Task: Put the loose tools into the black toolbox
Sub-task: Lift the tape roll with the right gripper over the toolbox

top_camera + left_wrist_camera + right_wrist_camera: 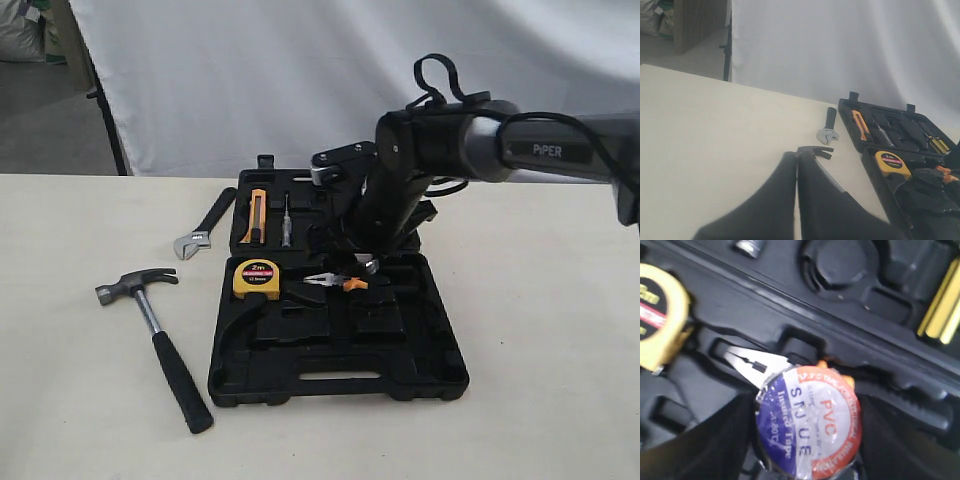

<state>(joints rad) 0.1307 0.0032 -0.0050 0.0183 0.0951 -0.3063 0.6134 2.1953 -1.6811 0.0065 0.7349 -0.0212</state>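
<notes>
The black toolbox [340, 385] lies open on the table. My right gripper [807, 432] hangs just above its near half, shut on the tape roll [807, 422], a round roll with a blue, white and red PVC label. In the exterior view the right gripper [365, 262] sits over the pliers recess. The claw hammer [150, 320] lies on the table left of the toolbox. The adjustable wrench [205, 225] lies further back. My left gripper [796, 159] is shut and empty, with the hammer head [815, 151] beyond its tips, the wrench [828, 131] and the toolbox [867, 150].
A yellow tape measure [257, 277] and orange-handled pliers [340, 282] sit in the near half of the case. A yellow utility knife [257, 215] and a screwdriver [286, 220] rest in the far half. A white backdrop hangs behind the table.
</notes>
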